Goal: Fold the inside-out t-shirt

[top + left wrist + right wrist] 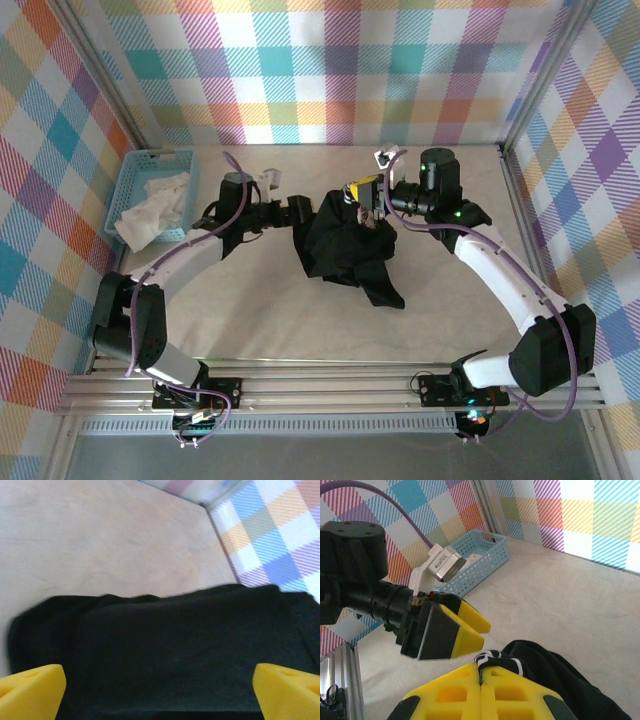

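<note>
Pinching bunched t-shirt (345, 250) in closed right pincer (481, 672); wise now to shut wide-open left pincer (159, 677) on a nearby edge, then spread flat.

The t-shirt (340, 250) is matt black cloth, softly creased. The bench (300, 320) is smooth, pale, faintly marbled. The basket (150, 155) at its far left corner is light-blue perforated plastic. The right end effector (480, 672) has matt yellow foam-like pads (445, 695).
</note>
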`<state>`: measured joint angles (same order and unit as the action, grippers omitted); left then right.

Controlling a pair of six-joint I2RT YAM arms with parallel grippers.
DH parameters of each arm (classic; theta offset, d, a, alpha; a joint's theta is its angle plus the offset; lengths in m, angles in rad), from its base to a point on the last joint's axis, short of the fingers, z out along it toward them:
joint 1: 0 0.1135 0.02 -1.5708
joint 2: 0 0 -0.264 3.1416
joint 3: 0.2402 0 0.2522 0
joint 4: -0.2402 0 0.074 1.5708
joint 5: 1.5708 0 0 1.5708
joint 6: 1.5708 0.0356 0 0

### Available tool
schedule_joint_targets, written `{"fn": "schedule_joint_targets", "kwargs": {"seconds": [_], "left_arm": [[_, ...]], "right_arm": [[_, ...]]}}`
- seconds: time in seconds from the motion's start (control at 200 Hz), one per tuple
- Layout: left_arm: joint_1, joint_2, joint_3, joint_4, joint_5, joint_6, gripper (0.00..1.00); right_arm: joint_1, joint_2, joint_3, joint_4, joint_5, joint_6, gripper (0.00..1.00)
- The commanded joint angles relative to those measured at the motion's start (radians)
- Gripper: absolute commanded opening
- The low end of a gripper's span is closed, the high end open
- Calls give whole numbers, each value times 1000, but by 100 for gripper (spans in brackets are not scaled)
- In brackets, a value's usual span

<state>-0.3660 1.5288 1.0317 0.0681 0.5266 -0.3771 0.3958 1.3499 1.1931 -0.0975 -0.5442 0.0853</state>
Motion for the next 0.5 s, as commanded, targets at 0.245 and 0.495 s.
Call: {"fn": "schedule_joint_targets", "kwargs": {"seconds": [0.245, 0.495], "left_arm": [[-87, 178, 111, -38, 58, 148, 50], [-57, 106, 29, -35, -248, 54, 0]], "right_arm": [[-3, 9, 80, 12, -30, -30, 0], [-47, -28, 179, 29, -46, 11, 0]]}}
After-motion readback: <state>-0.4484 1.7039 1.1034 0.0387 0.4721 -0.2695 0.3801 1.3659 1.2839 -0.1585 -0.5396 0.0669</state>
